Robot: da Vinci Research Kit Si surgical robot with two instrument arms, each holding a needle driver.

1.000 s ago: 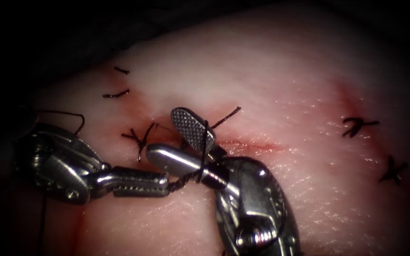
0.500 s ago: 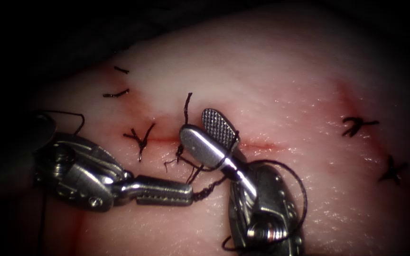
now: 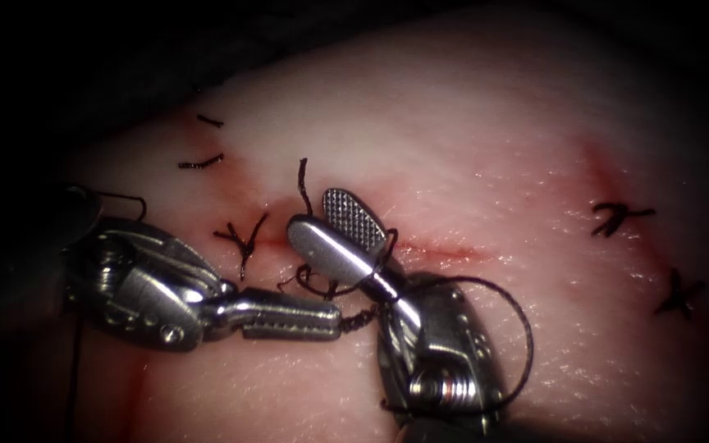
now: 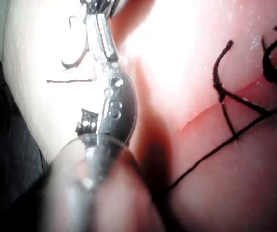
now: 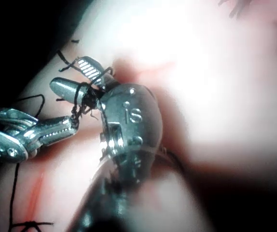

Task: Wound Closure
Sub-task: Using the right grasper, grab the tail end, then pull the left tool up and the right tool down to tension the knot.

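Two tools meet low over the cut (image 3: 441, 250) in the tissue (image 3: 486, 148). The left tool (image 3: 334, 316) lies level, its jaws closed on the thread (image 3: 360, 317), which they pinch at their very tip; the pinched stretch looks twisted and runs straight to the neck of the right tool (image 3: 342, 230), just beyond those tips. The right tool's jaws stand apart, one smooth back and one ridged face showing, and thread is wrapped around the neck just behind them; nothing sits between the jaws themselves. A short free end of thread (image 3: 302, 176) rises above the right tool's smooth jaw, and a wide loop of thread (image 3: 519, 328) curves out around that tool's wrist on the side away from the left tool. Above the left tool's jaws, by the cut, sits a tied stitch (image 3: 242, 239) with cut ends. In the right wrist view the right tool (image 5: 80, 79) shows its jaws parted, thread tangled at their base, with the left tool (image 5: 71, 125) closed on that thread close by. I cannot make out the needle, so I cannot tell where it lies or whether it is in the tissue.
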